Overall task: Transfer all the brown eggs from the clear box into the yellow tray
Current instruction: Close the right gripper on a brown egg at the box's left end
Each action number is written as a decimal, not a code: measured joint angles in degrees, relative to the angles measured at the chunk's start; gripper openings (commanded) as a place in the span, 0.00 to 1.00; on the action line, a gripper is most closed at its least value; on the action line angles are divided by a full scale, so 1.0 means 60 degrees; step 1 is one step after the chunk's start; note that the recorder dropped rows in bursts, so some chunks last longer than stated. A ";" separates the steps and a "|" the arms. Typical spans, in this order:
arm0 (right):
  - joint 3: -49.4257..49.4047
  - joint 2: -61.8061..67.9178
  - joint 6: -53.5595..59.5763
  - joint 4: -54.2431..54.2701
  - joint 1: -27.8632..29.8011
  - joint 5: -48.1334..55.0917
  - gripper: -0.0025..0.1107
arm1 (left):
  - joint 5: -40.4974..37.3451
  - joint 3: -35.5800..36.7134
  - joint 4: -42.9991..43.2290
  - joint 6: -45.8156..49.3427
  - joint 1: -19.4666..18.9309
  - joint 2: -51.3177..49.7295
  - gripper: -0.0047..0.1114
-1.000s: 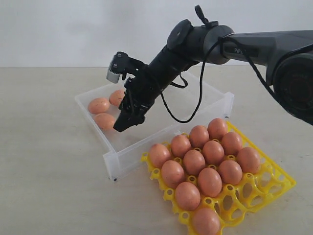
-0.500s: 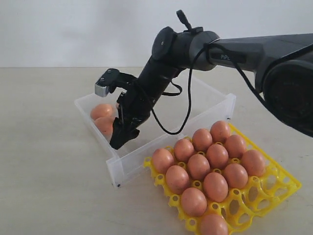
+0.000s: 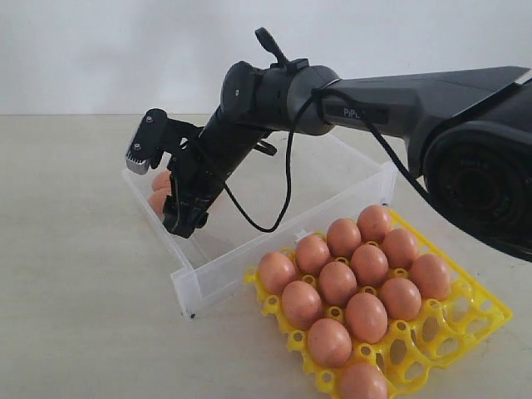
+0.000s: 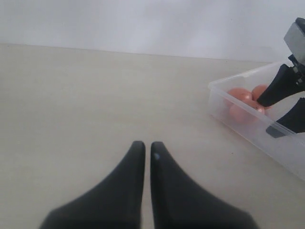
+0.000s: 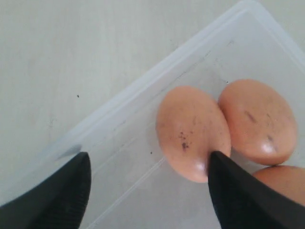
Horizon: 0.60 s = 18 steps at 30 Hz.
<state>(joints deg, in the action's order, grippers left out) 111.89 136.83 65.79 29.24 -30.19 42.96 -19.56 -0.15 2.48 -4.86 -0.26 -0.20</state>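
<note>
Brown eggs [image 5: 190, 136] left in the clear box [image 3: 220, 278] now sit under the right gripper [image 5: 148, 191]. Over the last second it shifted slightly sideways over their corner. Its jaws are wide apart, and the nearest egg lies between them, close against one finger. I judge a pick comes next. The left gripper [image 4: 144, 152] hangs over the bare desk [image 4: 71, 95], fingers together and empty. Count: three eggs in the box, thirteen seated in the yellow tray [image 3: 464, 278], one box, one tray.
</note>
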 measured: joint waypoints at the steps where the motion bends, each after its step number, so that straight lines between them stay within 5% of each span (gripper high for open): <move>1: 0.0000 0.0000 -0.0105 0.0000 0.0000 0.0000 0.58 | 0.0000 0.0000 0.0000 0.0000 0.0000 0.0000 0.08; 18: 0.0000 0.0000 0.1473 -0.0159 -0.0021 -0.0447 0.58 | 0.0000 0.0000 0.0000 0.0000 0.0000 0.0000 0.08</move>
<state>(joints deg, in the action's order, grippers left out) 111.89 136.83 74.62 28.29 -30.31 40.27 -19.56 -0.15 2.48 -4.86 -0.26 -0.20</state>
